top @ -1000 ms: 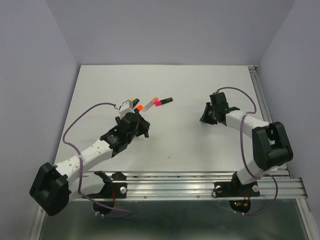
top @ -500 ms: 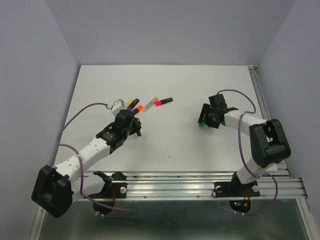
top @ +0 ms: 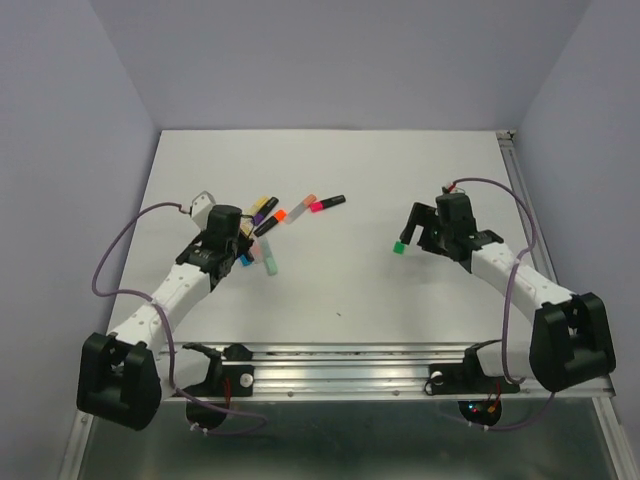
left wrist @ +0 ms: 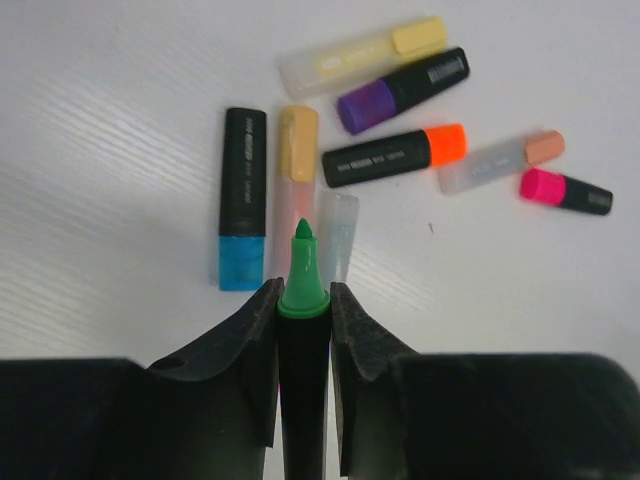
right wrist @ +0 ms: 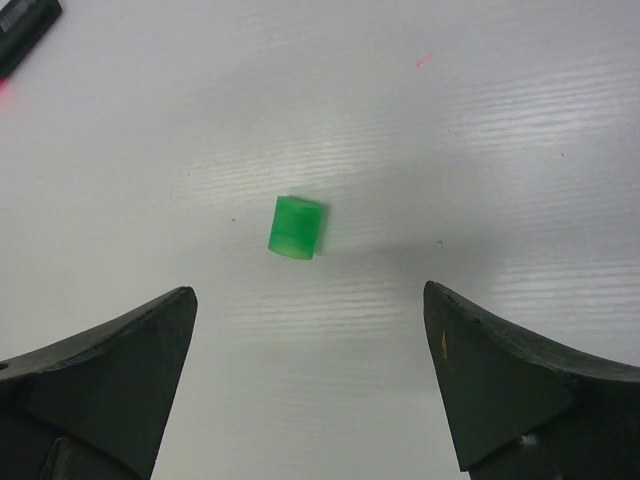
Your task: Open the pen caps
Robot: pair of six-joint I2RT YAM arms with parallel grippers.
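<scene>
Jaws of the left gripper (left wrist: pixel 303 305) are clamped on a black-bodied marker w/ a bare green felt tip (left wrist: pixel 303 250). The tip pokes out past the fingers, no cap on it.

Jaws of the right gripper (right wrist: pixel 308 292) stand wide open, holding nothing. A small stubby bright green plastic cap (right wrist: pixel 297 228) lies loose on the white surface (right wrist: pixel 520 120) just ahead of them, touching neither finger. In the top view it sits right of centre, well apart from the pen cluster at left.

Ahead of the left gripper, 7 capped pens lie on the surface:
- black pen w/ blue cap (left wrist: pixel 243 200)
- pale pen w/ yellow-orange cap (left wrist: pixel 297 165), just beside it
- pale pen w/ yellow cap (left wrist: pixel 360 58)
- black pen w/ purple cap (left wrist: pixel 405 88)
- black pen w/ orange cap (left wrist: pixel 395 157)
- pale pen w/ peach cap (left wrist: pixel 500 162)
- black pen w/ pink cap (left wrist: pixel 565 190)

A pale mint pen body (left wrist: pixel 338 235) lies next to the green tip. Its near end is hidden, so can't tell if capped.
</scene>
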